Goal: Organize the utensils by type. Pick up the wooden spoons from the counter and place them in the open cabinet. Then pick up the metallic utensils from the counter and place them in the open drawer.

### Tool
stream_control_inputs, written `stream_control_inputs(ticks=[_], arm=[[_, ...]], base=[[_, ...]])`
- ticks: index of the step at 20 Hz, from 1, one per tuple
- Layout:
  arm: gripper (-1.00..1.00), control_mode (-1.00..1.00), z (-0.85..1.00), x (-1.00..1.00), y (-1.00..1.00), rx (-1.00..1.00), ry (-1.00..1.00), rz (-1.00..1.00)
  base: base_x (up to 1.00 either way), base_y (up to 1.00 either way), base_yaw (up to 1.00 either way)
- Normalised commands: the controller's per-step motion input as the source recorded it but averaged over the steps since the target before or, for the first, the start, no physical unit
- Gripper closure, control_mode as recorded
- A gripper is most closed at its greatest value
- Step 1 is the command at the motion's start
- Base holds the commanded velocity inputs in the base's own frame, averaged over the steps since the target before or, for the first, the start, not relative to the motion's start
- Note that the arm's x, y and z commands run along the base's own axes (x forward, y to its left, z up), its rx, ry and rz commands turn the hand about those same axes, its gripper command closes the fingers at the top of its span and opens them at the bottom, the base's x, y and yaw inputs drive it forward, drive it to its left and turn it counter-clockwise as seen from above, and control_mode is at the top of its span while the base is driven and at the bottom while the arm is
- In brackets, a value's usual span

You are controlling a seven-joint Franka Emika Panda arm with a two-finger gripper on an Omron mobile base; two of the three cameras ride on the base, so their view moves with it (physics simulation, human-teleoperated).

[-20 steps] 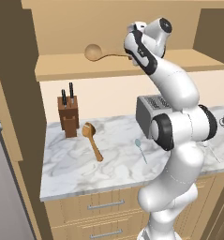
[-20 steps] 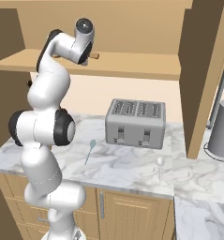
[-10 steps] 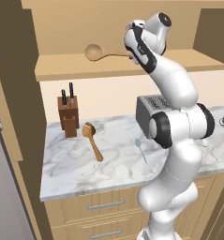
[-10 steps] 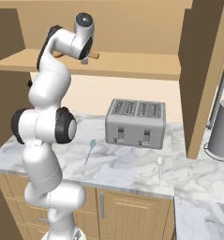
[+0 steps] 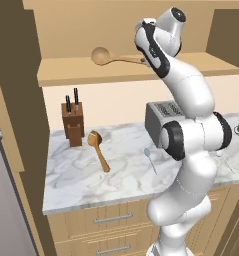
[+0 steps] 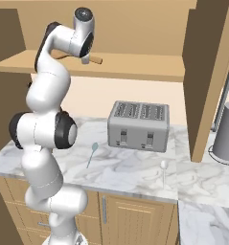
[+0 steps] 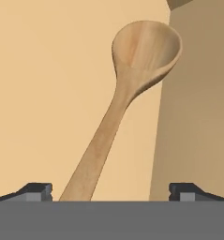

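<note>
Pincer: we see our pincer (image 7: 111, 192) up at the open cabinet (image 5: 191, 67), its two dark tips standing far apart with nothing gripped; the handle of a spoon passes between them, nearer one tip.
Shelf spoon: one of the wooden spoons (image 5: 113, 57) lies flat on the cabinet shelf, bowl toward the shelf's left end, handle running right toward our wrist. From the hand camera we look along it, bowl (image 7: 146, 49) far, handle near.
Desk spoon: the second wooden spoon (image 5: 98, 150) lies on the desk (image 5: 76, 180) toward its left rear, bowl just beside the knife block (image 5: 73, 122), handle angled toward the front edge.
Metallic utensils: the bluish one (image 5: 150, 159) lies near the middle of the desk, in front of the toaster (image 6: 137, 125); the whitish one (image 6: 164, 170) lies near the front edge, off the toaster's right front corner.
Contact: we think the handle is free of both tips, though the view cuts off there.
Right end: a grey paper-towel roll stands at the desk's right end.
</note>
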Motion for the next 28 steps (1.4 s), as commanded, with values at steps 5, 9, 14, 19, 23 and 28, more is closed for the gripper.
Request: stream_control_inputs(ticks=[5, 9, 14, 19, 23, 28], arm=[[-1.00, -1.00, -0.04, -0.38, 0.00, 0.00, -0.01, 0.00], [-1.00, -1.00, -0.41, -0.90, 0.05, 0.00, -0.18, -0.21], [-1.00, -1.00, -0.60, -1.00, 0.07, 0.00, -0.22, -0.28], [-1.00, -1.00, -0.69, -1.00, 0.12, 0.04, -0.14, -0.34], [-1.00, -1.00, -0.41, -0.84, 0.07, 0.35, 0.06, -0.36], [-1.00, -1.00, -0.23, -0.60, 0.02, 0.64, 0.18, -0.47]], base=[[0.00, 0.00, 0.00], [0.00, 0.00, 0.00], [0.00, 0.00, 0.00], [0.00, 0.00, 0.00], [0.00, 0.00, 0.00], [0.00, 0.00, 0.00]])
